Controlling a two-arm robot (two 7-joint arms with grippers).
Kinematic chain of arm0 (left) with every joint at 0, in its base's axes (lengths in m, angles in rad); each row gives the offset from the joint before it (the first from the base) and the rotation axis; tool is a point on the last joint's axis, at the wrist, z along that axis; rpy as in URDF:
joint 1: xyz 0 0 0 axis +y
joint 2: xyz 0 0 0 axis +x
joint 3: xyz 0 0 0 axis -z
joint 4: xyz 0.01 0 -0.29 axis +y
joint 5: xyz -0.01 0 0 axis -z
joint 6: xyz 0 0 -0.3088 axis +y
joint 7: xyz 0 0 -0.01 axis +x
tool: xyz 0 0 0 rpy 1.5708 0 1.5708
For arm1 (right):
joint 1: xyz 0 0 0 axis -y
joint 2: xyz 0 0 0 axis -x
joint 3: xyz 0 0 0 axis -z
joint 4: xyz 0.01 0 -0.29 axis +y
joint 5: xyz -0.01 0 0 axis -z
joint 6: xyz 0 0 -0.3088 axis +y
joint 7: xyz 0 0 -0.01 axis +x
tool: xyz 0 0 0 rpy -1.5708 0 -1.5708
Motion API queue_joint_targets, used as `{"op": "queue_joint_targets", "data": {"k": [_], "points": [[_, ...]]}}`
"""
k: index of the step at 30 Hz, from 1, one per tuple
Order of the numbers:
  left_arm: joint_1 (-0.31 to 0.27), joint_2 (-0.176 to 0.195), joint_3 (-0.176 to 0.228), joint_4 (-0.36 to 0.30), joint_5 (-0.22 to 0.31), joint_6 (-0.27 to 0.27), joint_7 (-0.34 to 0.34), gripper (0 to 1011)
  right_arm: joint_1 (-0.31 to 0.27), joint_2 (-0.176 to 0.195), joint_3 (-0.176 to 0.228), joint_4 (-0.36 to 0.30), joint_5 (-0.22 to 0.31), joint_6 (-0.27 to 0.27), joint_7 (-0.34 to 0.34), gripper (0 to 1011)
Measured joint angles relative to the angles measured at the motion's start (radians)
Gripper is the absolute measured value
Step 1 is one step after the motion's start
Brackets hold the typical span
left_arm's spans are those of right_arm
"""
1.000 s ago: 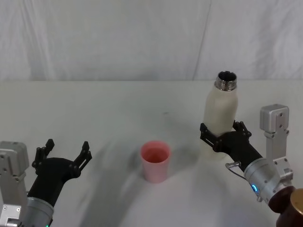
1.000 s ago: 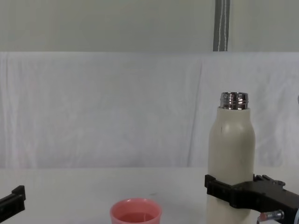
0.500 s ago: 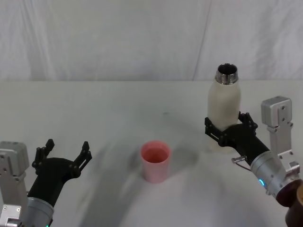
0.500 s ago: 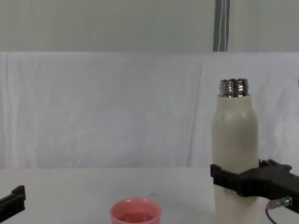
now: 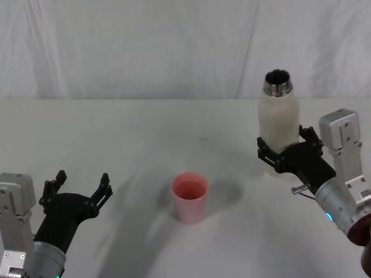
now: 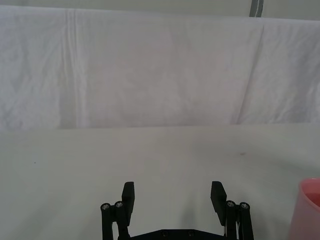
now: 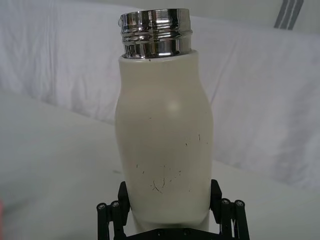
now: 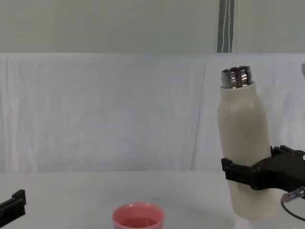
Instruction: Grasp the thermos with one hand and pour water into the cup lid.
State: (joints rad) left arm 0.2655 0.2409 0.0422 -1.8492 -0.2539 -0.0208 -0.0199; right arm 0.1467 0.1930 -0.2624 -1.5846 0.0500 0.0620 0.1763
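Observation:
The cream-white thermos (image 5: 279, 120) with its open steel neck hangs off the table at the right, leaning slightly left in the chest view (image 8: 243, 148). My right gripper (image 5: 282, 151) is shut around its lower body, as the right wrist view shows with the thermos (image 7: 164, 145) between the black fingers. The pink cup lid (image 5: 190, 197) stands upright on the white table, left of the thermos; its rim shows in the chest view (image 8: 138, 217). My left gripper (image 5: 80, 189) rests open and empty near the front left, its fingers (image 6: 129, 194) spread apart.
A white cloth (image 5: 174, 46) hangs behind the white table (image 5: 145, 133). The pink cup lid's edge (image 6: 310, 207) lies off to the side in the left wrist view.
My right gripper has lifted the thermos off the table and carried it a little to the right and back. The left arm and the cup lid have not moved.

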Motion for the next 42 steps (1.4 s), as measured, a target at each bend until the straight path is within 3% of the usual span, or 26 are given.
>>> {"op": "queue_joint_targets", "data": {"k": [18,29,42], "points": [[0.000,0.000,0.000,0.000,0.000,0.000,0.000,1001,-0.018,0.034,-0.044,-0.068,-0.205,0.024,-0.016,959],[0.000,0.000,0.000,0.000,0.000,0.000,0.000,1001,-0.052,0.038,-0.042,-0.131,-0.279,0.052,-0.017,959],[0.000,0.000,0.000,0.000,0.000,0.000,0.000,1001,-0.059,0.069,-0.057,-0.201,-0.411,0.107,0.003,959]]}}
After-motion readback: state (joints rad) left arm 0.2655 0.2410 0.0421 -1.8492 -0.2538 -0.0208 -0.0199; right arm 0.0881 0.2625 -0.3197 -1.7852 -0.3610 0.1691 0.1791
